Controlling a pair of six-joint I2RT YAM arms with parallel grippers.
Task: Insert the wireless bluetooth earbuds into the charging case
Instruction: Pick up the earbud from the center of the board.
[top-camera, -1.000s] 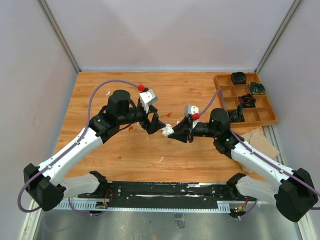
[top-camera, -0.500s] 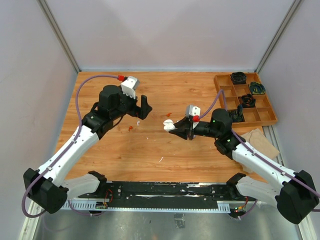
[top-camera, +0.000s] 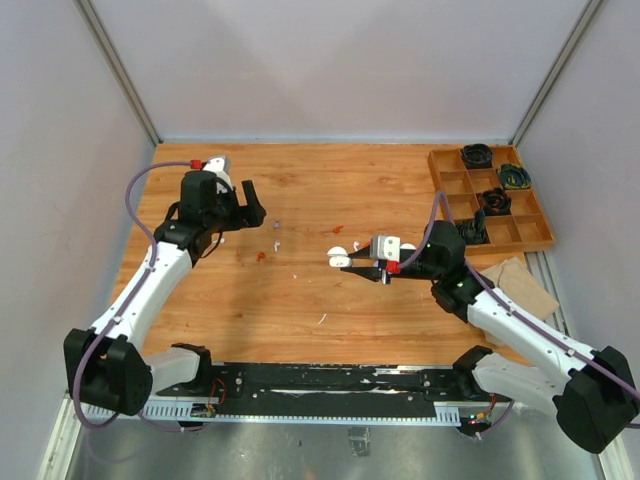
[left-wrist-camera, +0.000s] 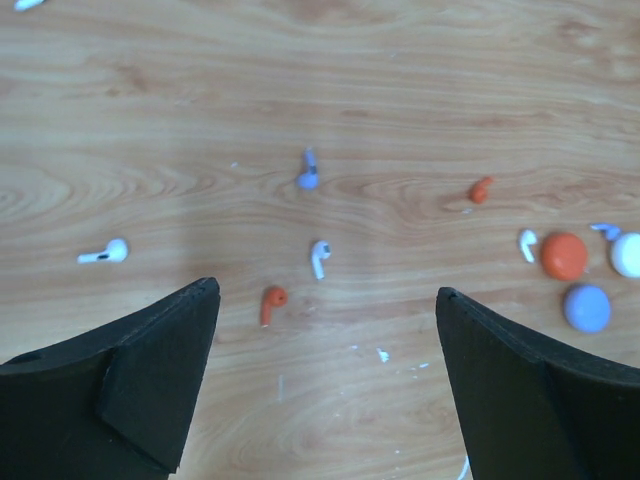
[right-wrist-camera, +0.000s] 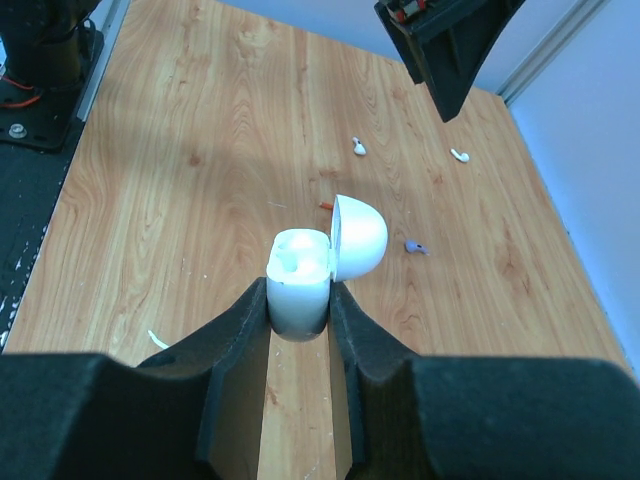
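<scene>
Left fingers (left-wrist-camera: 150, 380) spread wide, right fingers (right-wrist-camera: 235, 370) clamped

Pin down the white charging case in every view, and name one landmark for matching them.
Top external: charging case just right of the table's centre, clamped in the right gripper.
Right wrist: charging case at frame centre, lid open, between the fingers.
Left wrist: not in it.
Shared landmark: left gripper, open; at the top edge in the right wrist view, at the bottom corners in its own.
</scene>
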